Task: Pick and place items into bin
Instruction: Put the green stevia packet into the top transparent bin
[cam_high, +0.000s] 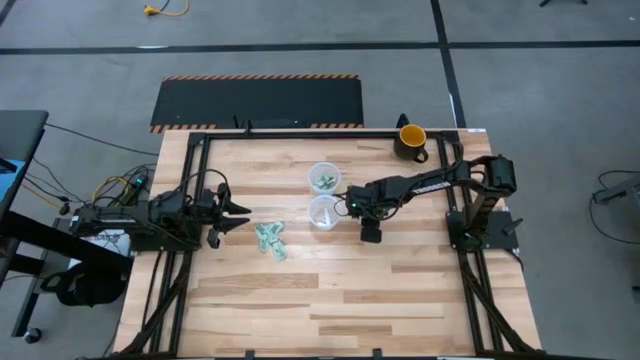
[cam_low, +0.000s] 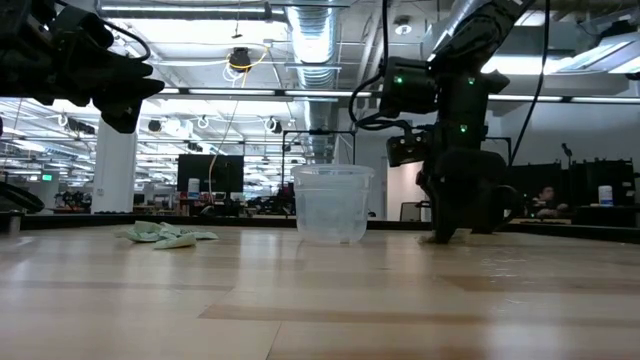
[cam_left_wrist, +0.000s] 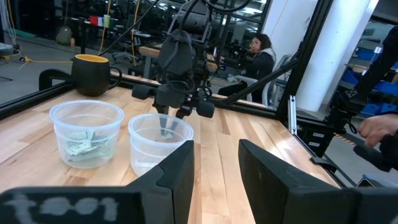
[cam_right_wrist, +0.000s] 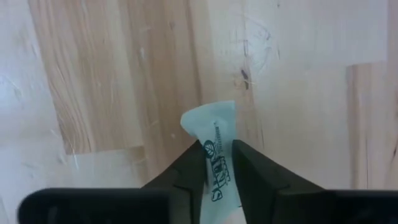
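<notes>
Two clear plastic cups stand mid-table. The far one (cam_high: 323, 179) holds green-and-white packets (cam_left_wrist: 84, 147); the near one (cam_high: 325, 212) looks empty. My right gripper (cam_high: 352, 208) points down just right of the near cup, closing on one pale green-and-white packet (cam_right_wrist: 214, 134) at the wooden tabletop. A small heap of more packets (cam_high: 270, 241) lies on the wood left of the cups. My left gripper (cam_high: 236, 214) hovers open and level at the table's left, aimed at the cups (cam_left_wrist: 160, 140), with nothing between its fingers. My right gripper has the packet's middle (cam_right_wrist: 217, 163) between its two fingers, which come from above, point down and lie across it. One end (cam_right_wrist: 211, 119) sticks out past the fingertips over the wood. The low view shows the fingertips (cam_low: 440, 236) down at the tabletop.
A dark mug with a yellow inside (cam_high: 412, 140) stands at the far right corner. Black frame rails (cam_high: 200, 160) run along the table's edges. Beyond the table a person (cam_left_wrist: 258, 46) sits, and a hand (cam_left_wrist: 378, 127) shows at the right.
</notes>
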